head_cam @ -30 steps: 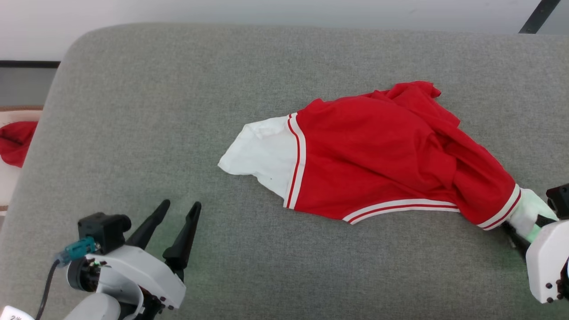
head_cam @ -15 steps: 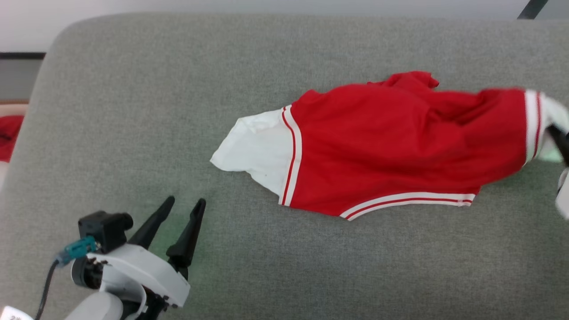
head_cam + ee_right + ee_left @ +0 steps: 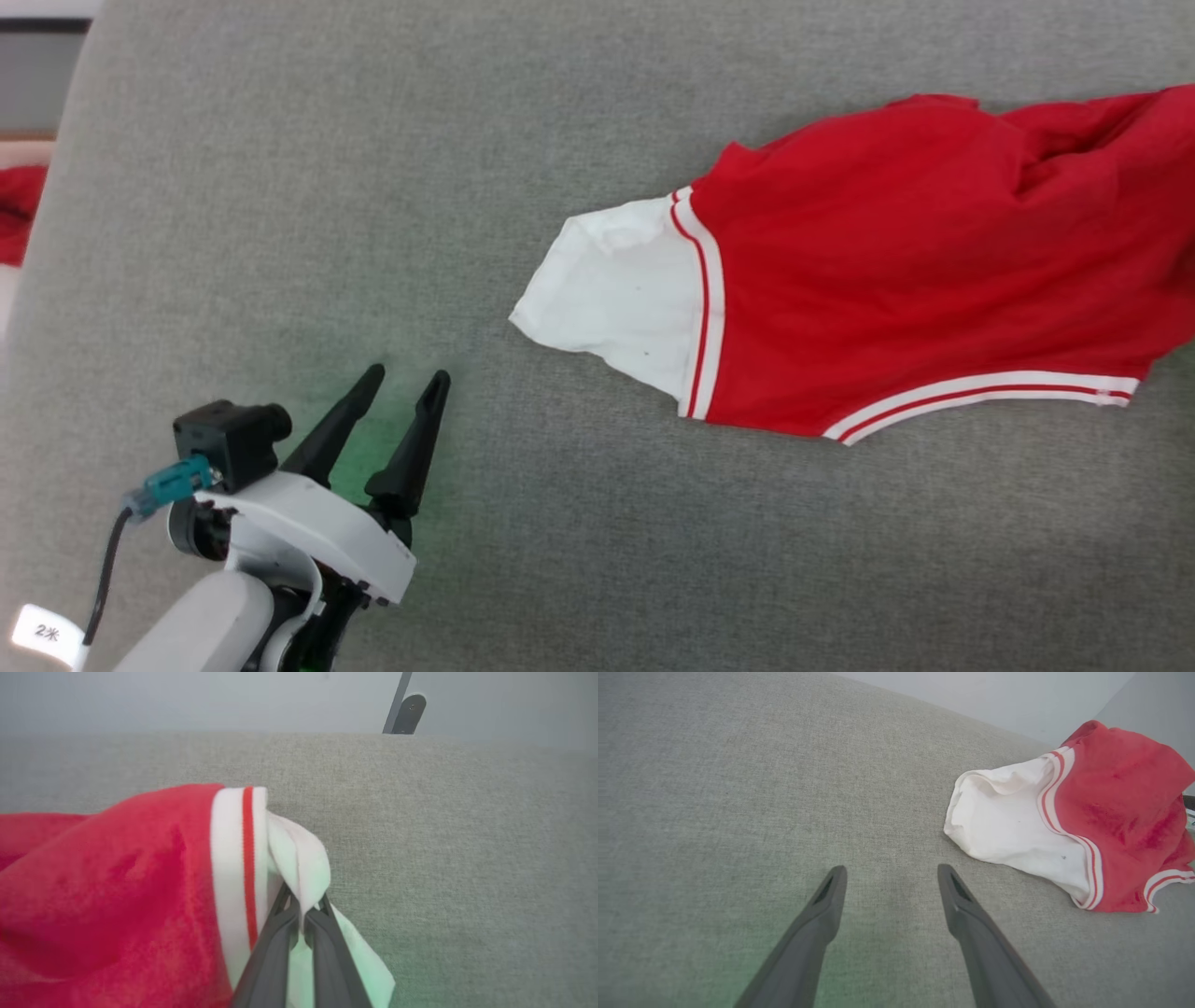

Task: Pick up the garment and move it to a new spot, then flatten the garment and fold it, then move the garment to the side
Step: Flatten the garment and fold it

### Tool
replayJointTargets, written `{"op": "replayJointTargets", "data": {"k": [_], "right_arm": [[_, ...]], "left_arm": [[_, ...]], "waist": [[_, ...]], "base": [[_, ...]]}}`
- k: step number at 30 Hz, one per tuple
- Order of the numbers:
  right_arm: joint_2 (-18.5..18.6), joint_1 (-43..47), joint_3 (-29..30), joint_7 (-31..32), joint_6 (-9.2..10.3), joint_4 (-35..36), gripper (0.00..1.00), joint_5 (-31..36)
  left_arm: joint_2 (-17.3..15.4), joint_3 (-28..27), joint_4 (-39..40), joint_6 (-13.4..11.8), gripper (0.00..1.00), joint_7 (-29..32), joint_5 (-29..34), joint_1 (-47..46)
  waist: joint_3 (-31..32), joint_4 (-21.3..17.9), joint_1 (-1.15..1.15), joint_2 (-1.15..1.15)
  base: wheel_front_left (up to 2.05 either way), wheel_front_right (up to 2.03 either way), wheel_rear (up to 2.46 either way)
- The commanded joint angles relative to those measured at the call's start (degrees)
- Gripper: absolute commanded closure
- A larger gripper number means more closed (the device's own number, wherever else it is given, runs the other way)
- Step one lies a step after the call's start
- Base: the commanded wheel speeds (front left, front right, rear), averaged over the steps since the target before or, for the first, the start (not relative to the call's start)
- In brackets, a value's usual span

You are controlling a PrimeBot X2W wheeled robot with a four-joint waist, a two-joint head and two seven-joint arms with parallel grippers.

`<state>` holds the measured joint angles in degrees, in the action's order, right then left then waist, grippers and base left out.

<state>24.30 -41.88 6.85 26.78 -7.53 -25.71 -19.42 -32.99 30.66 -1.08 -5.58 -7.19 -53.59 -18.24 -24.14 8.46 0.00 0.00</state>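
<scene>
The right claw, pressed together on a white sleeve, has swung that end from 4 o'clock up toward 2 o'clock, pulling the garment taut. The garment now stretches from centre to 3 o'clock on the grey fabric surface, so relocation looks underway. The left claw waits spread at 7 o'clock.

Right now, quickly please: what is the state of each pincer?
Left pincer: open, holding nothing.
Right pincer: closed, holding the garment by its white sleeve.
</scene>
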Motion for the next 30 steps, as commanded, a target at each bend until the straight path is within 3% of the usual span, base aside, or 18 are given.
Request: {"op": "replayJointTargets", "data": {"k": [1, 3, 4, 5, 6, 7, 8, 14, 18, 26, 30], "right_arm": [[-0.2, -1.5, -0.9, -1.3, 0.09, -2.7, 1.00, 1.8], [-0.7, -3.0, -1.5, -3.0, 0.09, -5.9, 1.00, 2.5], [-0.9, -3.6, -1.8, -3.9, 0.09, -7.4, 0.88, 3.1], [-1.0, -4.1, -2.2, -4.8, 0.09, -8.8, 0.62, 3.5], [-1.2, -4.6, -2.6, -5.6, 0.09, -10.1, 0.51, 3.7], [-1.5, -5.0, -2.8, -6.5, 0.09, -11.3, 0.10, 3.8], [-1.7, -5.4, -3.1, -7.3, 0.09, -12.5, 0.00, 3.9], [-0.3, -4.3, -5.5, -13.7, 0.09, -14.1, 0.00, 2.9], [0.7, -0.6, -6.8, -17.6, 0.09, -10.7, 0.00, 0.3], [-0.3, 11.9, -7.8, -18.7, 0.09, 4.0, 0.00, -3.4], [-2.5, 17.3, -7.4, -17.3, 0.09, 11.5, 0.00, -3.0]], "left_arm": [[0.2, 0.0, -0.5, 0.3, 0.00, -0.4, 0.3, -0.5], [0.3, 0.1, -0.9, 0.5, 0.00, -0.4, 0.3, -1.0], [0.3, 0.1, -1.1, 0.5, 0.00, -0.4, 0.4, -1.2], [0.3, 0.2, -1.3, 0.6, 0.00, -0.3, 0.5, -1.3], [0.3, 0.2, -1.5, 0.6, 0.00, -0.3, 0.5, -1.4], [0.2, 0.3, -1.6, 0.6, 0.00, -0.2, 0.6, -1.5], [0.1, 0.4, -1.8, 0.7, 0.00, -0.2, 0.7, -1.6], [-2.5, 0.5, -1.1, 0.8, 0.00, 0.8, 2.3, -2.8], [-6.8, 1.2, 1.2, 1.8, 0.00, 3.5, 4.8, -4.7], [-15.3, 6.4, 6.0, 11.2, 0.00, 15.5, 6.8, -12.7], [-16.9, 11.8, 5.9, 13.0, 0.00, 22.3, 6.4, -18.7]], "waist": [[-0.9, 1.0, 0.00, 0.00], [-0.9, 1.1, 0.00, 0.00], [-0.8, 1.1, 0.00, 0.00], [-0.7, 1.1, 0.00, 0.00], [-0.6, 1.0, 0.00, 0.00], [-0.4, 1.0, 0.00, 0.00], [-0.1, 0.8, 0.00, 0.00], [2.8, -0.3, 0.00, 0.00], [5.3, -1.8, 0.00, 0.00], [8.2, -7.0, 0.00, 0.00], [7.9, -10.3, 0.00, 0.00]], "base": [[0.00, 0.00, 0.00], [0.00, 0.00, 0.00], [0.00, 0.00, 0.00], [0.00, 0.00, 0.00], [0.00, 0.00, 0.00], [0.00, 0.00, 0.00], [0.00, 0.00, 0.00], [0.00, 0.00, 0.00], [0.00, 0.00, 0.00], [0.00, 0.00, 0.00], [0.00, 0.00, 0.00]]}}
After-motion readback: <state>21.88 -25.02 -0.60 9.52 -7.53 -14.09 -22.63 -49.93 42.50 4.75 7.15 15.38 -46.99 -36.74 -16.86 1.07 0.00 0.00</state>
